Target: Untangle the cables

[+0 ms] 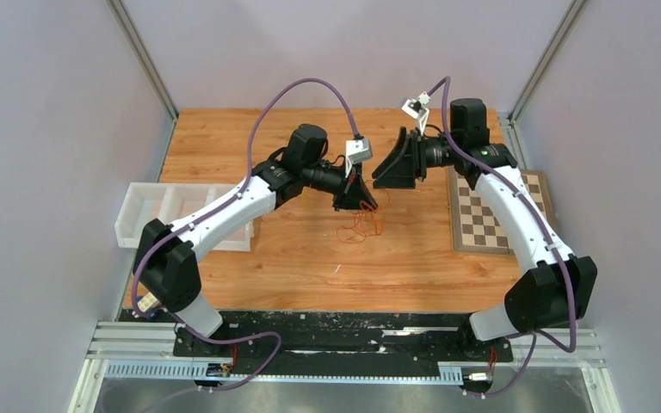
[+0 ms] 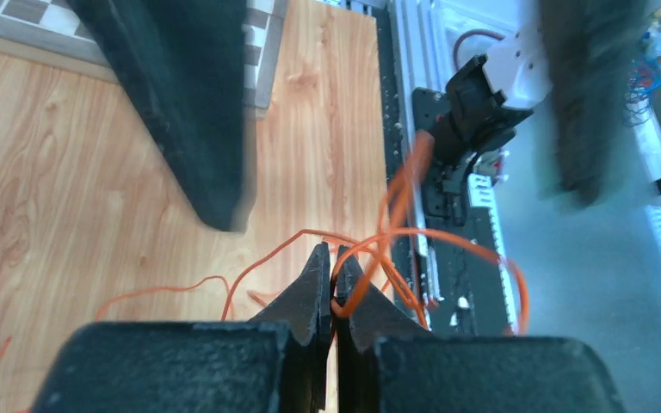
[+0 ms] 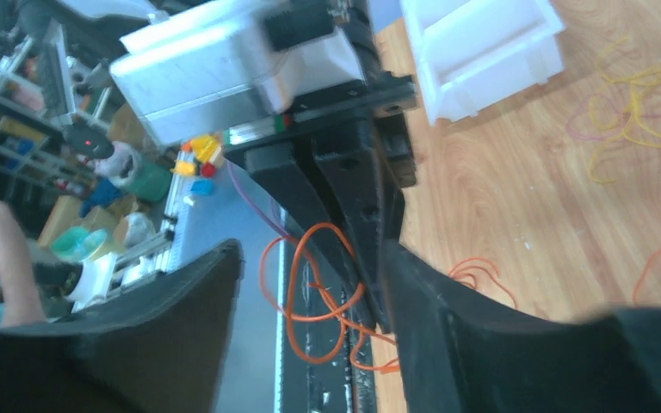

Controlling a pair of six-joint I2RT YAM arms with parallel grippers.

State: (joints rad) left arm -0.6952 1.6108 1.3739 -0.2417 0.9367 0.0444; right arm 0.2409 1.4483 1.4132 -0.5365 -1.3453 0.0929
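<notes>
2 grippers over counter centre, left gripper pinched shut on orange cables, tangle dangled to wood, right gripper jaws wide apart, yellow and pink cables lay near 1 white tray, left edge

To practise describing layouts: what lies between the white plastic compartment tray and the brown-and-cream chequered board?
In the top view: the left gripper, shut on a tangle of thin orange cables that trails onto the wooden tabletop.

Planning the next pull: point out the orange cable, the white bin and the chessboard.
orange cable [image 2: 409, 176], left wrist view, on the blurred rising strand.
white bin [image 1: 153, 238], top external view, on its near wall.
chessboard [image 1: 478, 225], top external view, on its near-left squares.
</notes>
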